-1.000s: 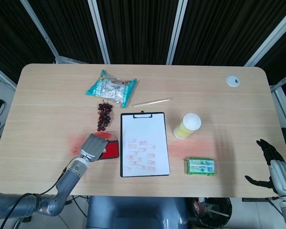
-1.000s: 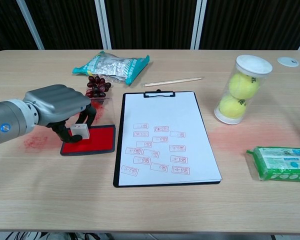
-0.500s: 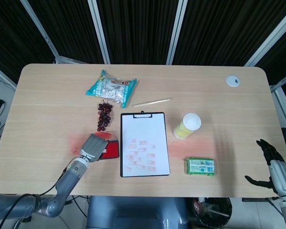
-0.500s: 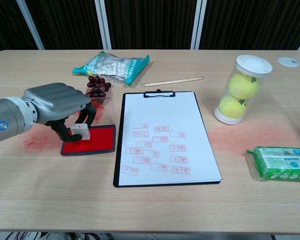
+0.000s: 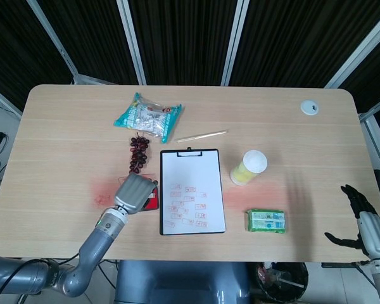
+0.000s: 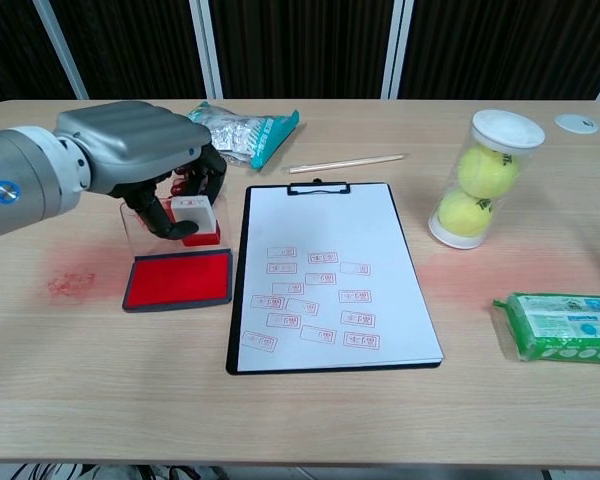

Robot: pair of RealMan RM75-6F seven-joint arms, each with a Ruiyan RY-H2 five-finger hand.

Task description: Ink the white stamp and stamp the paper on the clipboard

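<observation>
My left hand (image 6: 140, 150) holds the white stamp (image 6: 193, 217) in the air, above and a little behind the red ink pad (image 6: 178, 280). In the head view the left hand (image 5: 133, 192) covers most of the pad, with a red corner (image 5: 152, 202) showing beside it. The clipboard (image 6: 330, 275) lies just right of the pad; its white paper carries several red stamp marks on the lower half. In the head view the clipboard (image 5: 191, 190) sits at the table's middle front. My right hand (image 5: 362, 218) hangs off the table's right front corner, fingers apart, holding nothing.
A bunch of dark grapes (image 6: 185, 172) and a teal snack bag (image 6: 242, 130) lie behind the left hand. Chopsticks (image 6: 346, 163) lie behind the clipboard. A tube of tennis balls (image 6: 483, 178) and a green packet (image 6: 562, 326) are at the right. A white lid (image 5: 310, 107) sits far right.
My left hand has lifted the white stamp off the ink pad and moved it up and slightly right, toward the clipboard. The right hand has not moved.
</observation>
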